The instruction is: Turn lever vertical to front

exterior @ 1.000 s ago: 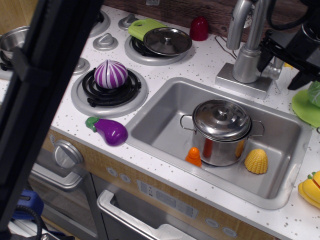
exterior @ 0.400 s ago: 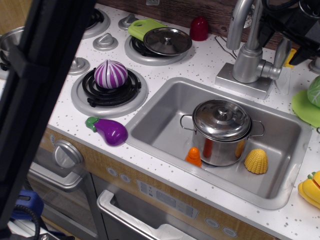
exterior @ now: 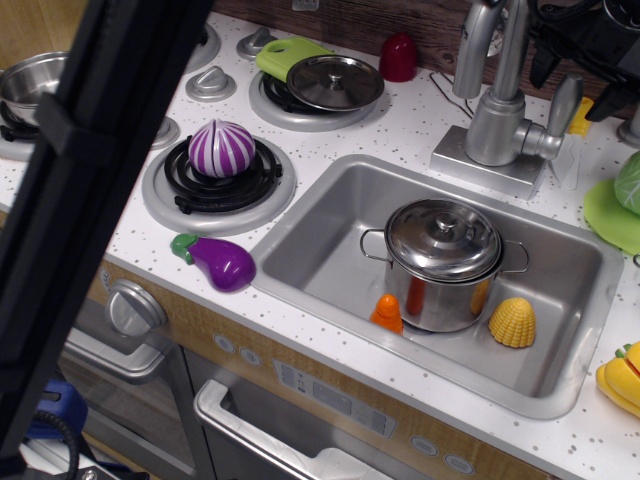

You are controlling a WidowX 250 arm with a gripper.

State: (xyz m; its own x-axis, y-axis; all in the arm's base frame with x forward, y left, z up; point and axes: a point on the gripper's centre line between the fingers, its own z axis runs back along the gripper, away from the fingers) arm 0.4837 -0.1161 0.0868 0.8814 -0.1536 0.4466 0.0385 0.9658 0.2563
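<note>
Silver lever (exterior: 562, 108) stays upright; black pincer (exterior: 580, 40) has lifted, aperture unclear.

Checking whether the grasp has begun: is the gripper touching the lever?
Cannot tell. In the only view the gripper sits at the top edge, close above the upright lever, overlapping its tip; neither contact nor a gap shows plainly.

Lighting: bright, even, from overhead. You get glare on the pot lid (exterior: 444, 238) and sink (exterior: 330, 215) wall, soft shadows under objects. Dark foreground bar (exterior: 90, 190) blurred; rest sharp.
</note>
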